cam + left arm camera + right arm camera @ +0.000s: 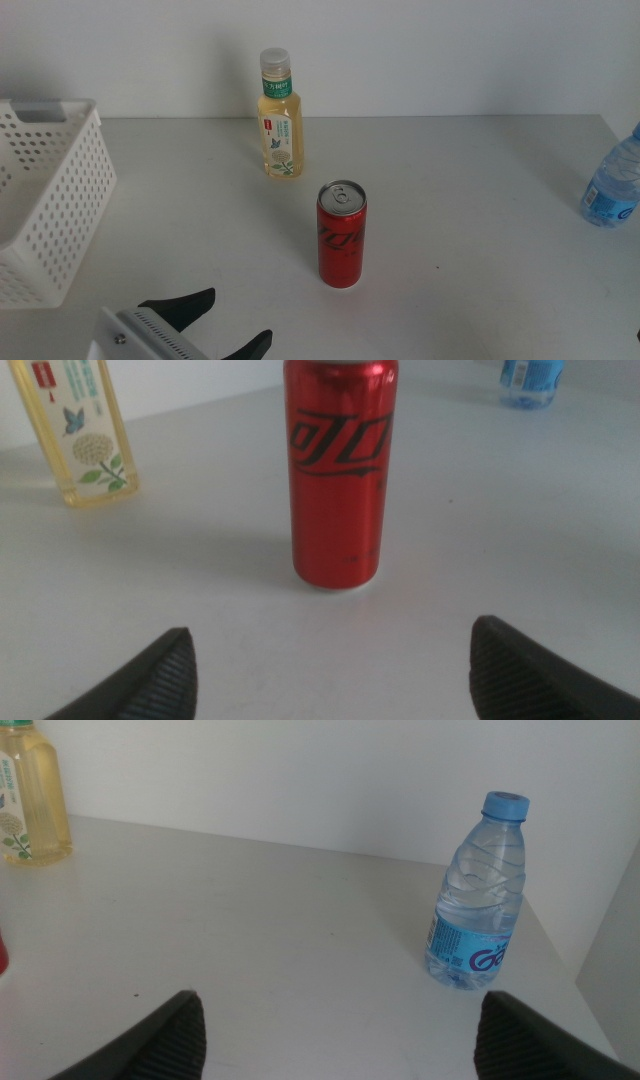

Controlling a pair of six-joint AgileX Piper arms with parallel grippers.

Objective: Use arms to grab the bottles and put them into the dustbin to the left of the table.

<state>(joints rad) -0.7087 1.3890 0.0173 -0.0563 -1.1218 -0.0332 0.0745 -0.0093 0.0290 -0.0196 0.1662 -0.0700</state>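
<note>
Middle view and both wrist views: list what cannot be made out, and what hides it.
- Dustbin: middle view's left edge cuts it off; its inside is only partly seen.
- Water bottle: right edge crops it.
- Right gripper: absent from the middle view.
- Left gripper: bottom edge hides its arm.
- Can: left wrist view crops its top.

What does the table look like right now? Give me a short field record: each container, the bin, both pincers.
red can: slim red aluminium can, upright, mid-table, ungrasped
tea bottle: pale-yellow plastic drink bottle with green-white label, upright, behind the can
water bottle: clear plastic water bottle with blue cap, upright at the table's right edge
dustbin: white perforated plastic basket at the left; no bottle visible inside
left pincer: open, low at the front, facing the can
right pincer: open, facing the water bottle
</note>
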